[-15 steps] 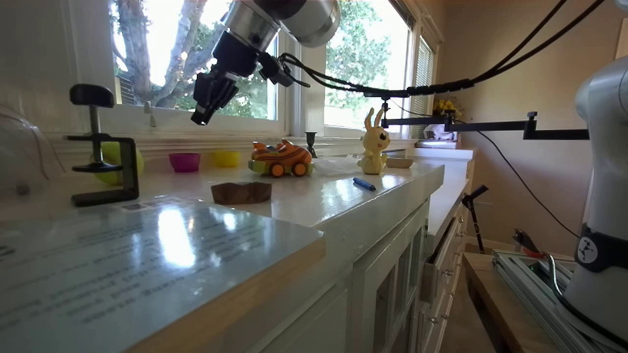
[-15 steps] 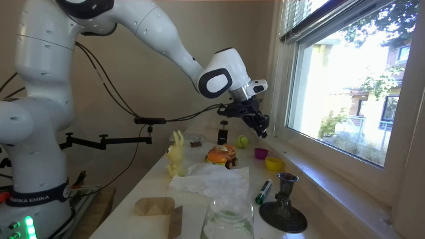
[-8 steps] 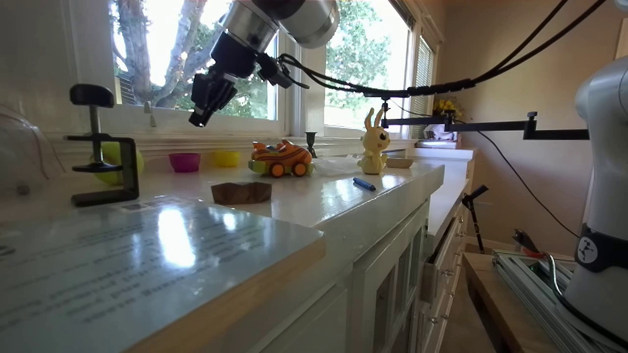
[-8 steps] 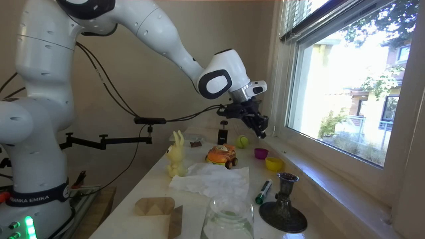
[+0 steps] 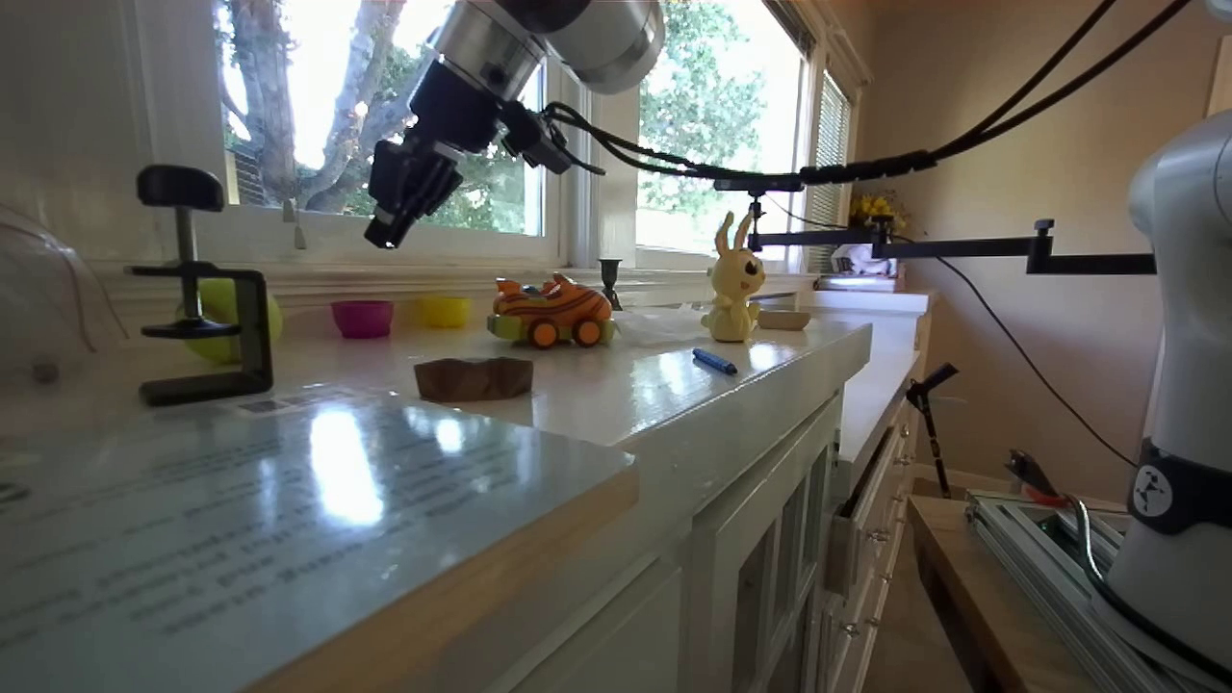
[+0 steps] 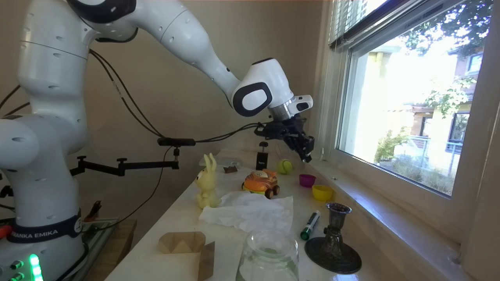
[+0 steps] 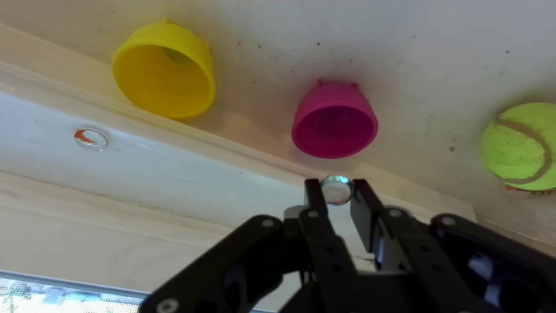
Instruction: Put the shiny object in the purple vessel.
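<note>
Gripper (image 7: 335, 189) hangs in mid-air, tilted down, clamped on a small shiny glass bead (image 7: 336, 196) btwn its fingertips. Purple bowl (image 7: 334, 117) stands upright on the counter (image 7: 434, 56), nr the window sill (image 7: 195, 178); in both exterior views it shows below the gripper. Yellow bowl (image 7: 163, 82) is nr it on one side, tennis ball (image 7: 517, 148) on the opp. side. Clear glass piece (image 7: 91, 139) w/ a red bit lies on the sill. In an exterior view, toy car (image 6: 261, 181) & toy rabbit (image 6: 208, 187) sit farther from the sill.
</note>
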`<state>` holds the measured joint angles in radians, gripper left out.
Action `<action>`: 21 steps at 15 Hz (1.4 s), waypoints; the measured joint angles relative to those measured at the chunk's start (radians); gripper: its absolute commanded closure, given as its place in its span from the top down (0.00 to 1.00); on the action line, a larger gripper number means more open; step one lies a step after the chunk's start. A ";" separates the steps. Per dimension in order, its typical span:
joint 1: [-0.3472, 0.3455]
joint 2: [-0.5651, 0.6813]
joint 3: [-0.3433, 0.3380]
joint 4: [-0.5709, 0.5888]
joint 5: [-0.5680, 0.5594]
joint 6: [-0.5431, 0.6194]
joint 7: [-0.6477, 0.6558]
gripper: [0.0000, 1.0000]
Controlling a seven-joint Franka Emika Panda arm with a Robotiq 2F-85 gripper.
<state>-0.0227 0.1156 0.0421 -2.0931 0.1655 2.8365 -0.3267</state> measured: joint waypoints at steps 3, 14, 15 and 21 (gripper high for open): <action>0.000 0.000 0.004 0.000 0.008 0.000 -0.001 0.74; -0.003 -0.007 -0.034 0.002 -0.120 -0.186 -0.022 1.00; -0.003 -0.008 -0.042 0.003 -0.153 -0.201 -0.018 1.00; -0.003 -0.016 -0.054 0.003 -0.205 -0.240 -0.015 1.00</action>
<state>-0.0256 0.0996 -0.0122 -2.0897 -0.0393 2.5962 -0.3421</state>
